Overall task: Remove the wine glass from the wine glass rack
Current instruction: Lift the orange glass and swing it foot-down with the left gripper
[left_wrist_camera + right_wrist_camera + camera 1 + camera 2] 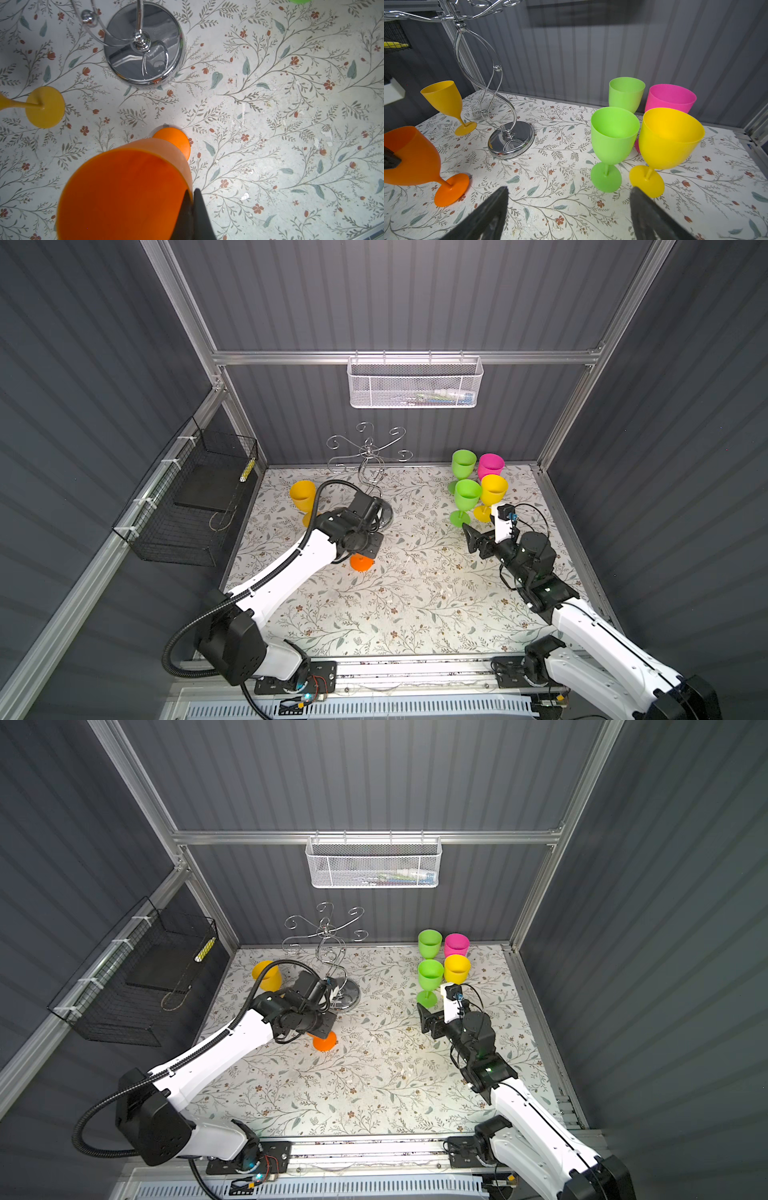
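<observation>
My left gripper [192,194] is pinched tight on the rim of the orange wine glass [124,195], with the rim's wall between its fingers. The glass is off the wine glass rack [367,456]. It hangs tilted, low over the floral table [415,605], just in front of the rack's chrome disc base. Whether its foot touches the table I cannot tell. In both top views my wrist covers the bowl — only the orange foot shows.

My right gripper [570,190] stands wide with nothing between its fingers. It is well to the right of the rack, near a cluster of four glasses. These are two green wine glasses [614,133], a yellow wine glass [670,137] and a pink wine glass [669,98], whose stem is almost wholly hidden behind the yellow one. An amber wine glass [444,101] stands upright just left of the rack.

The rack's curled arms are cut off in the right wrist view. Behind the rack, the white mesh basket [374,385] holds something — too blurred to read. Left of the rack, the black wire basket [174,539] holds a small yellow thing I cannot make out.
</observation>
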You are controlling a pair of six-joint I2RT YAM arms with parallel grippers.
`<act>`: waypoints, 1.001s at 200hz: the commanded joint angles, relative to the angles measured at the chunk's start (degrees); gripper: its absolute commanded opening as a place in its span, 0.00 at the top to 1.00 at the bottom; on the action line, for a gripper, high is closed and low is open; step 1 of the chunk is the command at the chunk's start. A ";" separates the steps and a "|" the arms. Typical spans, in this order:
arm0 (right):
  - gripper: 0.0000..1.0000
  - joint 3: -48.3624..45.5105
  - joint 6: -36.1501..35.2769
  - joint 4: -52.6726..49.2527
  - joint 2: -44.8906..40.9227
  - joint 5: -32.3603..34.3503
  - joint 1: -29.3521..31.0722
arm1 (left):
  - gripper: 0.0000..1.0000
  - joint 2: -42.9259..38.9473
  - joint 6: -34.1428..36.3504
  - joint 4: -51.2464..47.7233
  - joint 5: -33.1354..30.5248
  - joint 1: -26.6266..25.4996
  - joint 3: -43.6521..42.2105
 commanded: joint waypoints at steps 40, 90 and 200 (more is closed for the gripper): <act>0.09 1.50 -0.41 -0.26 -0.60 0.84 0.15 | 1.00 4.80 -1.47 2.36 -0.73 -2.70 4.07; 0.08 1.53 -0.41 -0.35 -0.40 0.67 0.15 | 0.93 5.76 -1.20 2.37 -0.65 -2.85 4.32; 0.05 1.60 -1.16 -0.70 -1.00 2.49 0.15 | 0.26 1.76 -0.93 4.84 -2.00 -3.76 6.97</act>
